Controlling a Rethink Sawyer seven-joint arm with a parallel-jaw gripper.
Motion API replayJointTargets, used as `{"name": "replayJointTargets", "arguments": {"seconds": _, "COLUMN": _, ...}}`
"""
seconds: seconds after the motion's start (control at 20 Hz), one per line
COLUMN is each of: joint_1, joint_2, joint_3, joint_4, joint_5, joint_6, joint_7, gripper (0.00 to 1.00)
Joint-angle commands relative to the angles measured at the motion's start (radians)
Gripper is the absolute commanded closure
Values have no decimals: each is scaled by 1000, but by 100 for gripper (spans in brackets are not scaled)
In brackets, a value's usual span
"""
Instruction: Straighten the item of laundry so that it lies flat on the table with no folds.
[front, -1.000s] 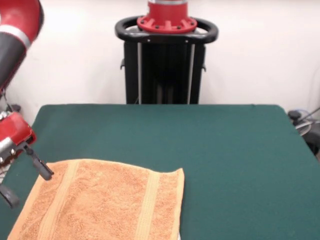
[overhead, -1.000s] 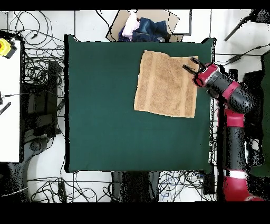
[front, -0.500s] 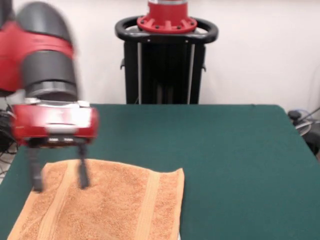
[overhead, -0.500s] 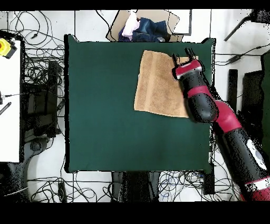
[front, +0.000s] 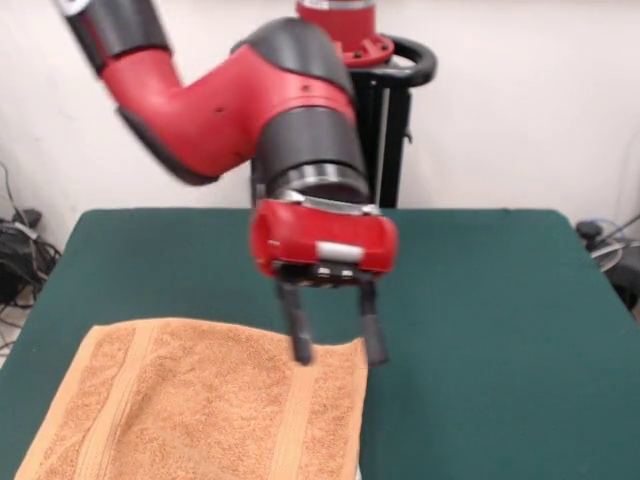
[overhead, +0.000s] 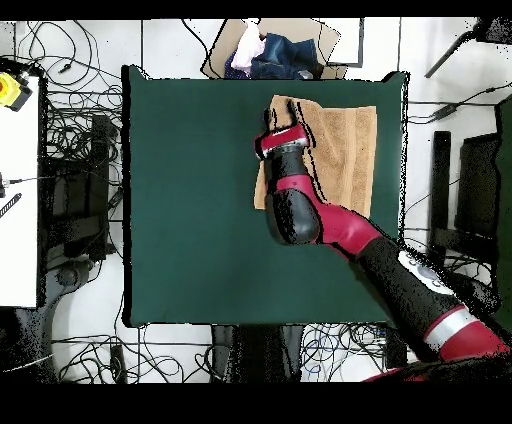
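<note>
Pincer (front: 333, 350) hung spread wide and empty over the orange towel's (front: 200, 410) corner. Towel lay spread on the green desk (front: 480, 330) by one edge, seemingly flat; little appeared left.

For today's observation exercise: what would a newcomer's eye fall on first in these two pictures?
First, the big red and black arm sweeping over the table, its tool open above the towel's far corner. Next, the orange-tan towel, lying flat at the near left of the front view, bright against the dark green top.
</note>
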Motion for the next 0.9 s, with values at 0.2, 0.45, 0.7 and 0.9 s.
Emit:
{"name": "replayJointTargets", "arguments": {"seconds": 0.2, "joint_1": 137, "joint_2": -281, "joint_3": -356, "joint_4": 168, "joint_5": 374, "joint_6": 365, "joint_7": 278, "gripper": 0}}
{"name": "replayJointTargets", "arguments": {"seconds": 0.45, "joint_1": 175, "joint_2": -318, "joint_3": -385, "joint_4": 158, "joint_5": 394, "joint_6": 462, "joint_7": 304, "gripper": 0}}
{"name": "replayJointTargets", "arguments": {"seconds": 0.7, "joint_1": 241, "joint_2": -379, "joint_3": -447, "joint_4": 156, "joint_5": 432, "joint_6": 535, "joint_7": 344, "gripper": 0}}
{"name": "replayJointTargets", "arguments": {"seconds": 0.9, "joint_1": 327, "joint_2": -441, "joint_3": -512, "joint_4": 134, "joint_5": 480, "joint_6": 608, "joint_7": 336, "gripper": 0}}
